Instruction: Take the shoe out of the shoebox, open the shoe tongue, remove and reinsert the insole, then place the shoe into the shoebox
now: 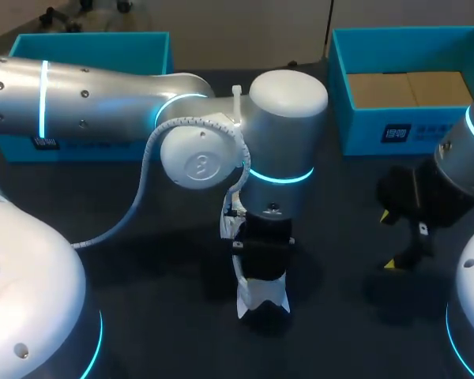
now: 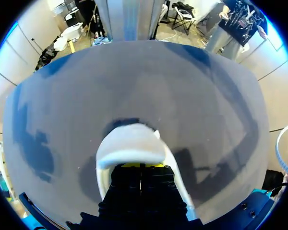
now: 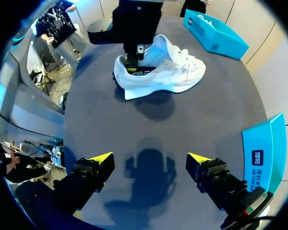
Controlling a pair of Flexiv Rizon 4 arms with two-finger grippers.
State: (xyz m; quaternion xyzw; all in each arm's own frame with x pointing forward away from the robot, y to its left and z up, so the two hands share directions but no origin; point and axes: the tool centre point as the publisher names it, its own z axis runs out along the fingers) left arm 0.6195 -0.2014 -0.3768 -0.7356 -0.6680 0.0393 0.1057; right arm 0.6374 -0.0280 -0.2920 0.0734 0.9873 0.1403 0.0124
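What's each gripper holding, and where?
Left gripper sits shut inside the heel opening of the white shoe; whether it pinches anything is hidden. Right gripper is open and empty.

Dark table (image 1: pixel 166 324), shoe (image 3: pixel 163 72), boxes (image 1: pixel 363 130) (image 1: pixel 87 47) (both teal)

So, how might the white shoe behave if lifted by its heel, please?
The shoe looks light and soft-sided, so its toe would probably sag from the left tool at the heel. Its flat sole should keep it from rolling.
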